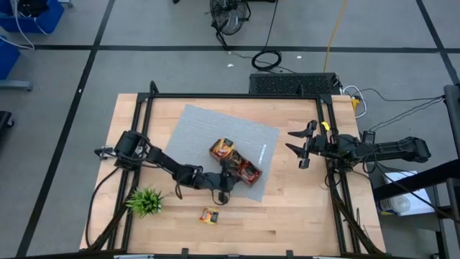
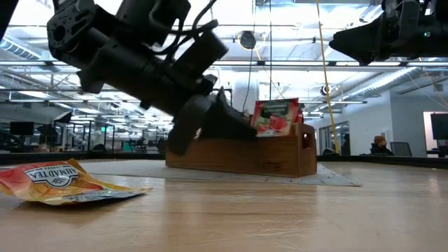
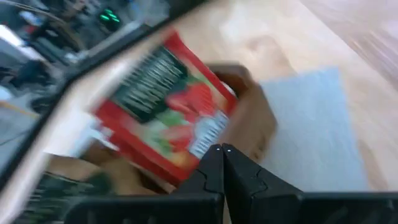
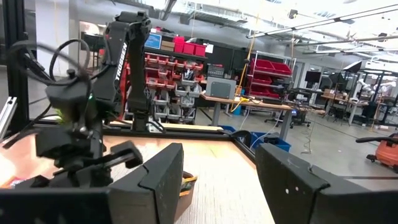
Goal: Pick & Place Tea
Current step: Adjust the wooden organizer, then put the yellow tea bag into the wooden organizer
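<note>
1. Tea sachets: a red one (image 3: 165, 112) stands in the wooden tray, just beyond the left gripper (image 3: 222, 152), jaws together and empty. Corner grip is thin, so it could swing or slip out before it's over a compartment.
2. Tray sits mid-table on the grey mat (image 1: 215, 133), and the compartment in view already has sachets standing in it (image 2: 276, 115). Risk: the next one catches on those or on the tray wall and ends up on the mat.
3. Left arm hangs low at the tray's near-left side; a sideways nudge could shove the tray across the mat.
4. One orange-yellow sachet (image 1: 209, 214) lies loose on the bare wood near the front edge, well apart from the tray. It lies flat, so likely a hard pick.
5. Plant (image 1: 146, 201) at near left is close to the left arm's sweep.
6. Right gripper (image 1: 304, 147) parked at far right, jaws apart, empty.
</note>
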Robot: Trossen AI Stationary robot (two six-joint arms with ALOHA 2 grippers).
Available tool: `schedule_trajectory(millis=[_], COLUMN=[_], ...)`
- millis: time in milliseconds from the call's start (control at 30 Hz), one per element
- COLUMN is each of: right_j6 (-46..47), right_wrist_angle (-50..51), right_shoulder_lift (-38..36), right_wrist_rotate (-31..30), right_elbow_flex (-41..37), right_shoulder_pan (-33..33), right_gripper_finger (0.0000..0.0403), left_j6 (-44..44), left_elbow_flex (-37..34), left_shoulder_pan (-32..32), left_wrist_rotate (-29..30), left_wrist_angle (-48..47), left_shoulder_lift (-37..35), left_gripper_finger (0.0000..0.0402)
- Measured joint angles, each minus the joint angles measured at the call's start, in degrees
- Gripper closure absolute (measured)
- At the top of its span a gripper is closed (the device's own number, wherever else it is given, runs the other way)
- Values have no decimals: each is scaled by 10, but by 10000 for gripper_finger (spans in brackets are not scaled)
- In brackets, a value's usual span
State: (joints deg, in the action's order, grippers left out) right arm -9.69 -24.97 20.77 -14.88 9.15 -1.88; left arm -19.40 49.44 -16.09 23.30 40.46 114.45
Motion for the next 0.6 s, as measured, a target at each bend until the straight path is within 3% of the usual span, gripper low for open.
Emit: schedule_trajectory(millis=[167,300,433,600], right_j6=[0,0,0,0], right_wrist_angle=[0,0,0,0], right_shoulder_lift=[0,0,0,0], right_wrist_rotate=[0,0,0,0], right_elbow_flex=[0,0,0,0], right_shoulder_pan=[0,0,0,0], right_gripper_finger=[218,218,218,218], left_j6=[2,-7,-41,-25], left_elbow_flex=[0,0,0,0], left_shoulder_pan=[17,21,-18,-78], left_wrist_rotate=[31,6,-11,97], left_wrist_angle=[42,21,-79,-234], left_shoulder_lift=[0,-1,-40,-145], left_gripper_finger=[399,397,399,356])
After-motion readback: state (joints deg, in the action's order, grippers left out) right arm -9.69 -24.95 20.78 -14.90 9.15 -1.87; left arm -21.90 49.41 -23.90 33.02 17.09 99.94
